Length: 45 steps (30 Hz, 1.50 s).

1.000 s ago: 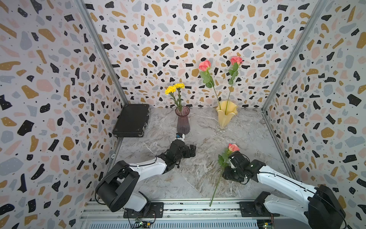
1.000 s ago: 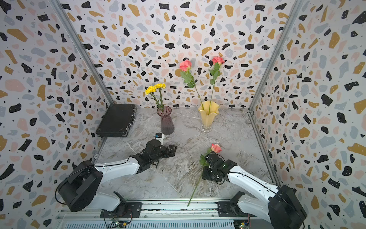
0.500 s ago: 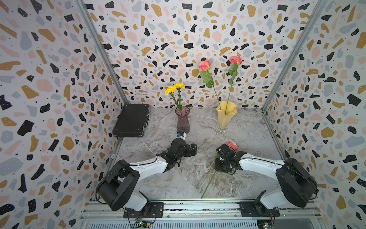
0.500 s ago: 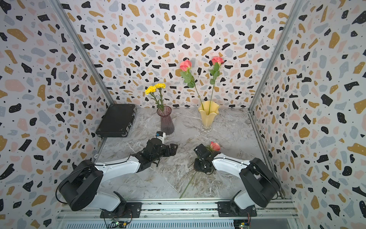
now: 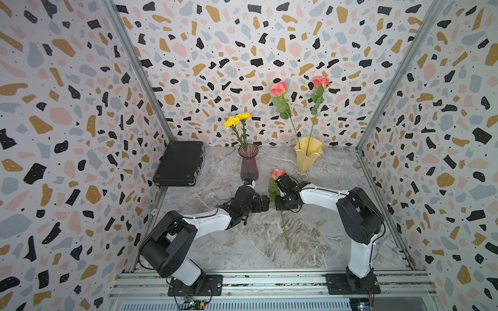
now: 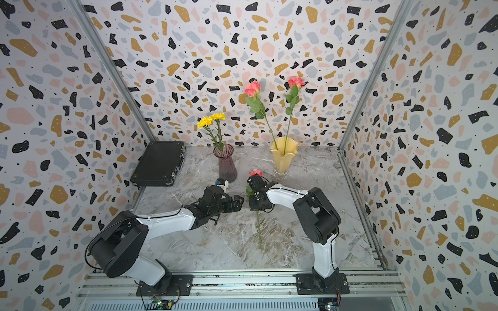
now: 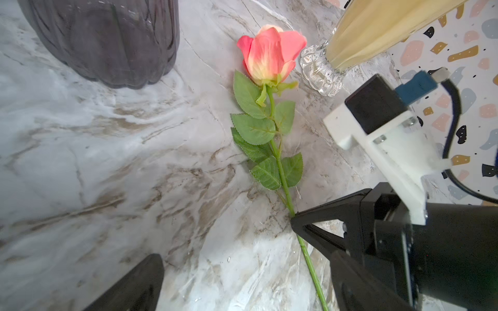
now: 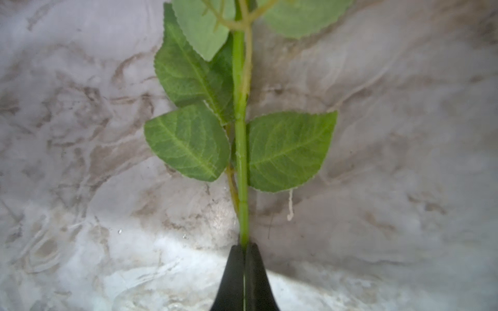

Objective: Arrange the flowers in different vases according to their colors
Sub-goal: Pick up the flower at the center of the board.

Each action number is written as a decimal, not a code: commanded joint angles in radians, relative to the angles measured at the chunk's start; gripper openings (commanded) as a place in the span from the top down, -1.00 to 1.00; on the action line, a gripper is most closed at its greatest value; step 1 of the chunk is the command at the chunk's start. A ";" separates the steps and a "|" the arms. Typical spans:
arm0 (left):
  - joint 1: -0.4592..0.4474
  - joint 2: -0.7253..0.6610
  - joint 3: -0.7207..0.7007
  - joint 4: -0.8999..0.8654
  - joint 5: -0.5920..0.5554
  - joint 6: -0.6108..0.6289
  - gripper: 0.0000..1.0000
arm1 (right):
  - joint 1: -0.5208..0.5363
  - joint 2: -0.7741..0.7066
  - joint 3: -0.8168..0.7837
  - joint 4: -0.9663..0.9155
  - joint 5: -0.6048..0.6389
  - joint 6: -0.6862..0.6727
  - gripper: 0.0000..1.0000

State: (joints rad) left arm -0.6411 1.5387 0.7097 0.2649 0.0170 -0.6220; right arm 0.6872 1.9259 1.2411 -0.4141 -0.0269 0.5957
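The right pincer (image 8: 244, 249) is pinched tight on the thin stem of a pink rose (image 7: 277, 150) lying flat on the marble surface (image 7: 107, 161), just below its lowest leaves. The left pincer (image 5: 262, 202) sits nearby, spread and empty. Lifted from there, the stem may swivel in the grip, or the bloom may knock the yellow vase (image 5: 307, 157), whose clear foot is just beside it. The rose's long axis runs front to back, bloom toward the back wall, cut end toward the robot.
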 commanded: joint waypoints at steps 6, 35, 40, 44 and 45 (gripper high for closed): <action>0.007 -0.213 -0.077 -0.069 -0.274 -0.024 -0.99 | 0.005 -0.088 -0.224 0.170 0.057 -0.063 1.00; 0.007 -0.308 -0.115 -0.136 -0.369 -0.134 -0.99 | 0.023 0.017 -0.094 -0.012 0.059 -0.060 0.92; 0.004 -0.323 -0.236 0.146 -0.263 -0.091 -0.99 | 0.023 -0.248 -0.331 0.309 -0.002 -0.042 0.96; -0.025 -0.259 -0.182 0.153 -0.168 -0.038 -0.99 | 0.023 -0.437 -0.467 0.470 0.090 -0.069 0.96; -0.044 -0.246 -0.174 0.157 -0.164 -0.027 -0.99 | 0.023 -0.473 -0.491 0.490 0.107 -0.075 0.96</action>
State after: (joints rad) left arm -0.6518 1.2663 0.5030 0.3264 -0.2321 -0.7116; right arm 0.7086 1.5581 0.7769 -0.0814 0.0277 0.5346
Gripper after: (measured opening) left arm 0.993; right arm 0.062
